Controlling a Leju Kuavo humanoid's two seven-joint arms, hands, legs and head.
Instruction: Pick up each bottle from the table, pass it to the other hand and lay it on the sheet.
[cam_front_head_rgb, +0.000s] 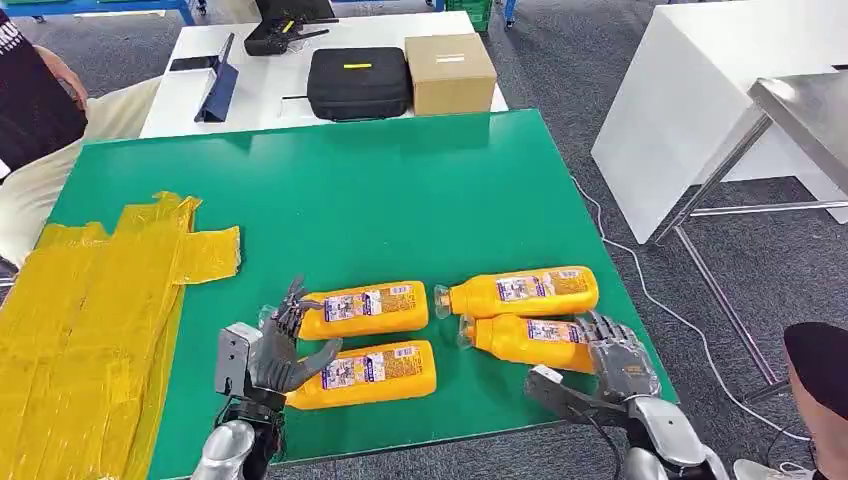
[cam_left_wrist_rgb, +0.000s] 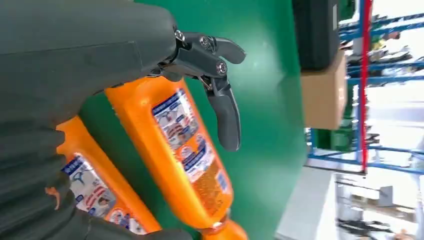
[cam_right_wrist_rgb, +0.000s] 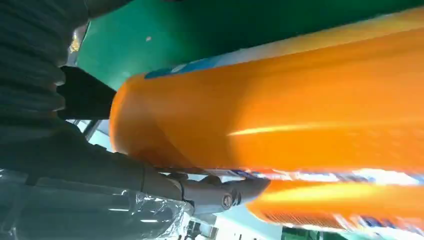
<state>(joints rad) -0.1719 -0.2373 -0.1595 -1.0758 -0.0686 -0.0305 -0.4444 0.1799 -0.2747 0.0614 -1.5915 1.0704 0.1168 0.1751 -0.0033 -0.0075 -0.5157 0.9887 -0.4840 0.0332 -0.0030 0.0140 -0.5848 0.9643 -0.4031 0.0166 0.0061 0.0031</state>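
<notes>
1. Four orange bottles lie on the green bench (cam_front_head_rgb: 400, 190). The right robot hand (cam_front_head_rgb: 612, 352) has its fingers at the base of the near-right bottle (cam_front_head_rgb: 525, 341); whether it grips I cannot tell.
2. The left robot hand (cam_front_head_rgb: 280, 345) is spread wide, holding nothing, at the cap ends of the two left bottles (cam_front_head_rgb: 365, 310).
3. Judged step: first pickup. Next calls for a lift, then a handover toward the left robot hand, with the yellow sheet (cam_front_head_rgb: 90, 320) beyond it.
</notes>
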